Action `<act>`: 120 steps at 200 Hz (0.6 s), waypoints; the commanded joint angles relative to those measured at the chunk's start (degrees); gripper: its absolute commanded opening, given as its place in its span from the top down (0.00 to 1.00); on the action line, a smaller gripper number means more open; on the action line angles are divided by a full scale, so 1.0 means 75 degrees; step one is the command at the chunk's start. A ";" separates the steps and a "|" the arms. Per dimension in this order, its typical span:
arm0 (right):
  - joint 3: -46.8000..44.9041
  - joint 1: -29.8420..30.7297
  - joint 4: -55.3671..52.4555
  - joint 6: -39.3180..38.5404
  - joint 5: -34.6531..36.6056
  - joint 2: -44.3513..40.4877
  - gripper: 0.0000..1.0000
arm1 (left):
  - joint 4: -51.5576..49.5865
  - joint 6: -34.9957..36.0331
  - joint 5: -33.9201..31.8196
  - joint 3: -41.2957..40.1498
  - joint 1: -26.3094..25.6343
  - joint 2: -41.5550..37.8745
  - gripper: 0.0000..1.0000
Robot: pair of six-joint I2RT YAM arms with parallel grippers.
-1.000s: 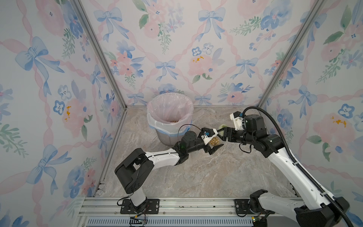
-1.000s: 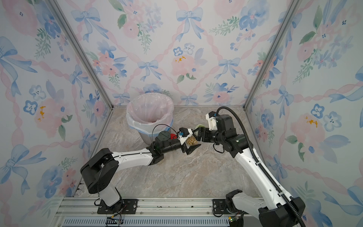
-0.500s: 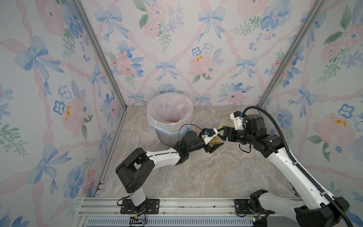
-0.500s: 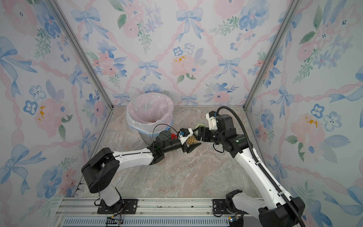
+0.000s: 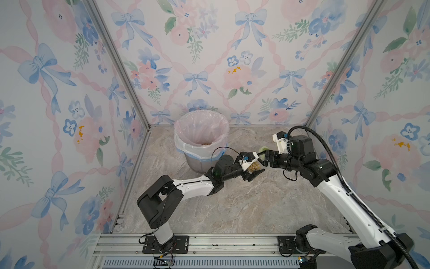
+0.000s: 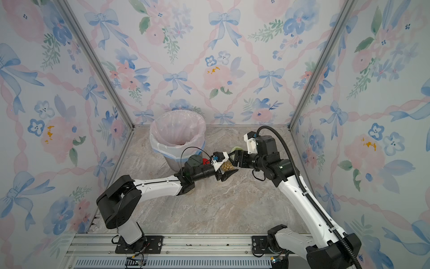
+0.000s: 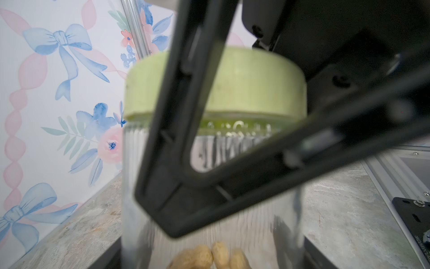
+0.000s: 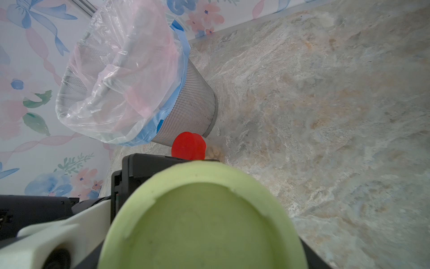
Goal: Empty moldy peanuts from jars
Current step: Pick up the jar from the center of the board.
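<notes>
A clear jar (image 5: 254, 166) with moldy peanuts (image 6: 226, 166) in it hangs above the table, right of the bin. My left gripper (image 5: 252, 168) is shut on its body, seen close in the left wrist view as ribbed glass (image 7: 209, 221) with peanuts (image 7: 204, 256) low down. Its pale green lid (image 7: 251, 88) is on. My right gripper (image 5: 263, 155) is shut on that lid, which fills the lower middle of the right wrist view (image 8: 202, 228). One right finger (image 7: 176, 116) crosses the lid. A second jar with a red lid (image 8: 188, 145) stands by the bin's foot.
A grey mesh bin (image 5: 201, 160) lined with a pink-tinted bag (image 8: 116, 69) stands at the back middle, with some peanuts (image 5: 205, 144) in the bottom. Flowered walls close in three sides. The marble tabletop (image 5: 244, 205) runs to a metal rail at the front.
My left gripper's jaws have closed in on the jar's body. The right gripper keeps its hold on the lid, and both arms have barely moved.
</notes>
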 commanded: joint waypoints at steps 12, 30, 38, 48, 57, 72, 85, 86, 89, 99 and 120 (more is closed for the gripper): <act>0.0248 -0.0052 0.0588 0.0119 -0.0323 -0.0107 0.11 | 0.0061 0.0038 -0.0260 0.0053 0.0017 -0.0014 0.54; 0.0302 -0.0050 0.0576 0.0159 -0.0258 -0.0070 0.06 | 0.0058 0.0048 -0.0295 0.0010 0.0016 -0.0032 0.54; 0.0327 -0.0046 0.0583 0.0161 -0.0254 -0.0049 0.04 | 0.0064 0.0071 -0.0269 -0.0019 0.0010 -0.0064 0.55; 0.0350 -0.0053 0.0593 0.0178 -0.0253 -0.0026 0.02 | 0.0065 0.0104 -0.0244 -0.0031 0.0005 -0.0088 0.55; 0.0367 -0.0056 0.0606 0.0182 -0.0254 -0.0011 0.02 | 0.0066 0.0098 -0.0261 -0.0042 -0.0011 -0.0102 0.56; 0.0378 -0.0052 0.0615 0.0178 -0.0194 -0.0006 0.00 | 0.0063 0.0138 -0.0301 -0.0068 -0.0025 -0.0132 0.56; 0.0403 -0.0054 0.0631 0.0144 -0.0143 -0.0010 0.01 | 0.0048 0.0160 -0.0329 -0.0098 -0.0026 -0.0168 0.56; 0.0409 -0.0052 0.0625 0.0141 -0.0134 -0.0009 0.02 | 0.0046 0.0162 -0.0331 -0.0100 -0.0028 -0.0170 0.56; 0.0417 -0.0052 0.0613 0.0138 -0.0112 -0.0013 0.02 | 0.0045 0.0167 -0.0340 -0.0110 -0.0028 -0.0184 0.56; 0.0467 -0.0050 0.0576 0.0117 0.0004 0.0007 0.02 | 0.0045 0.0192 -0.0364 -0.0145 -0.0030 -0.0231 0.56; 0.0561 -0.0051 0.0552 0.0055 0.0114 0.0067 0.03 | 0.0045 0.0238 -0.0437 -0.0259 -0.0030 -0.0335 0.59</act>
